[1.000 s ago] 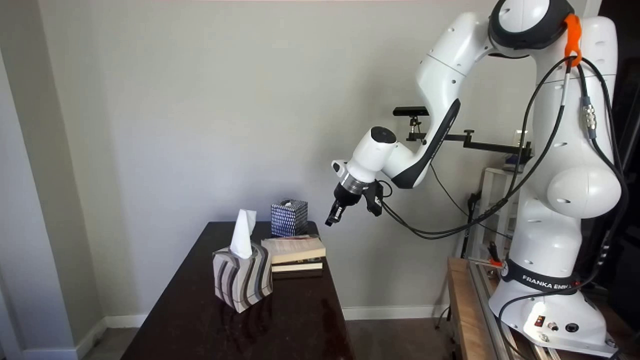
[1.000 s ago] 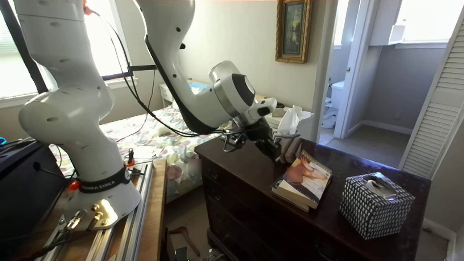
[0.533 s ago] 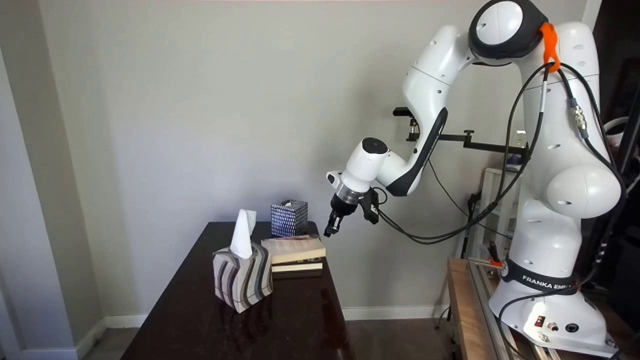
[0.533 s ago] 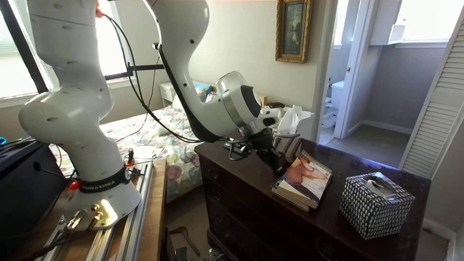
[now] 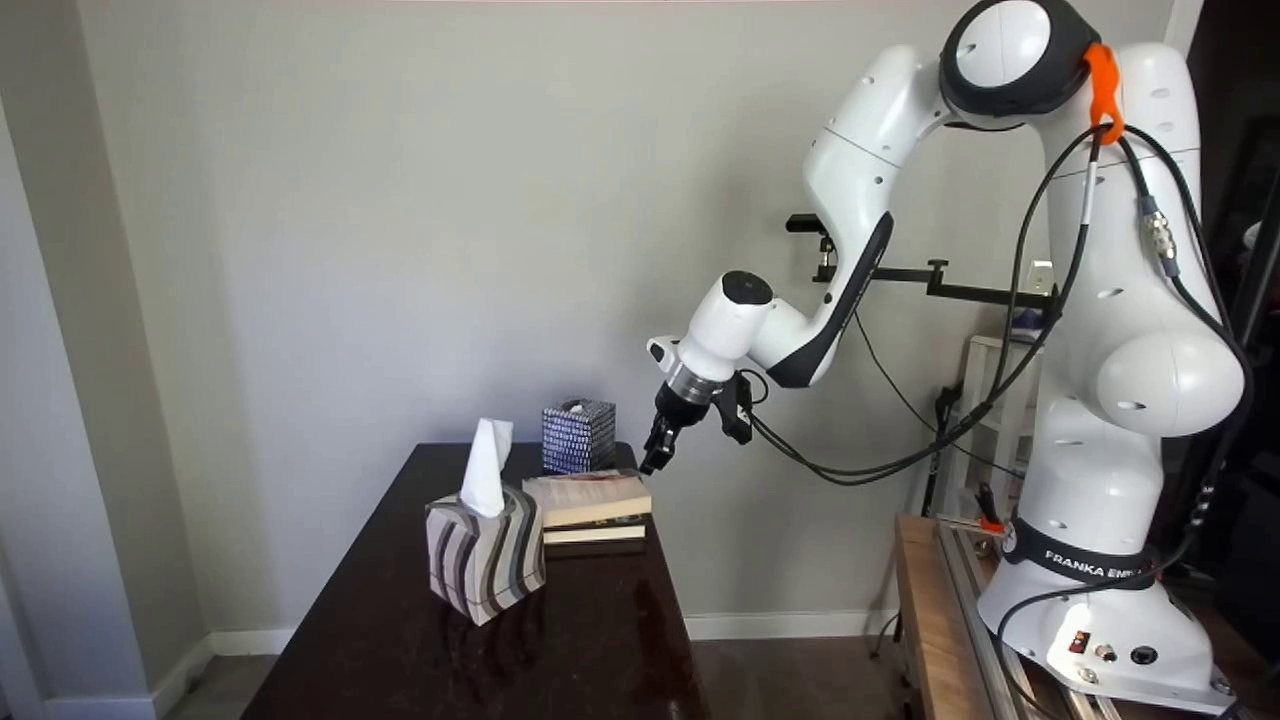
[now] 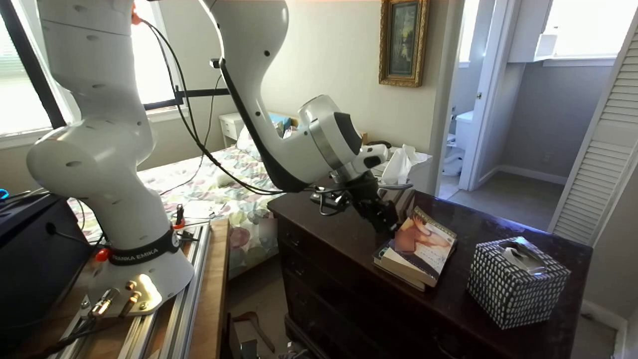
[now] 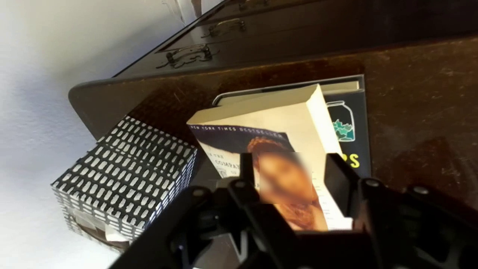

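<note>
1. In an exterior view, the tool (image 5: 652, 462) slants down just beside the upper book (image 5: 592, 500); whether they touch I cannot tell. The lower book (image 5: 594, 535) lies beneath that one, on the dresser (image 5: 600, 640). The striped box (image 5: 487, 560), a tissue (image 5: 487, 470) standing from its top, is farther from the tool than the upper book.
2. In an exterior view, the striped box sits behind the tool, partly hidden by it. The patterned box (image 6: 518, 281) stands past the upper book, well apart from the tool.
3. In the wrist view, the tool stands parted, its fingers (image 7: 247, 170) spread in front of the upper book, gripping nothing. The patterned box shows left of it.
</note>
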Robot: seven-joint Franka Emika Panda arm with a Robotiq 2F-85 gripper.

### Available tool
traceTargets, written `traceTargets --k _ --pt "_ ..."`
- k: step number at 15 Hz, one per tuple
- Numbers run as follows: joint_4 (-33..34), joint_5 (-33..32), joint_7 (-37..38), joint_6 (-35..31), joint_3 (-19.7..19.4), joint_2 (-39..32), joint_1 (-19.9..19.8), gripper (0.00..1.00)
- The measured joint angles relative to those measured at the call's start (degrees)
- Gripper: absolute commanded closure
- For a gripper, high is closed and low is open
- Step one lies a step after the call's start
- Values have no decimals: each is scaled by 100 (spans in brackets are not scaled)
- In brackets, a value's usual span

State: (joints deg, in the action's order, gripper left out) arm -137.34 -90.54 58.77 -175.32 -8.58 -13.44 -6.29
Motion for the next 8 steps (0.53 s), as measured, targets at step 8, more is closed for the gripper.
traceTargets --k 8 --pt "726 -764 559 1 -75 -376 -87 0"
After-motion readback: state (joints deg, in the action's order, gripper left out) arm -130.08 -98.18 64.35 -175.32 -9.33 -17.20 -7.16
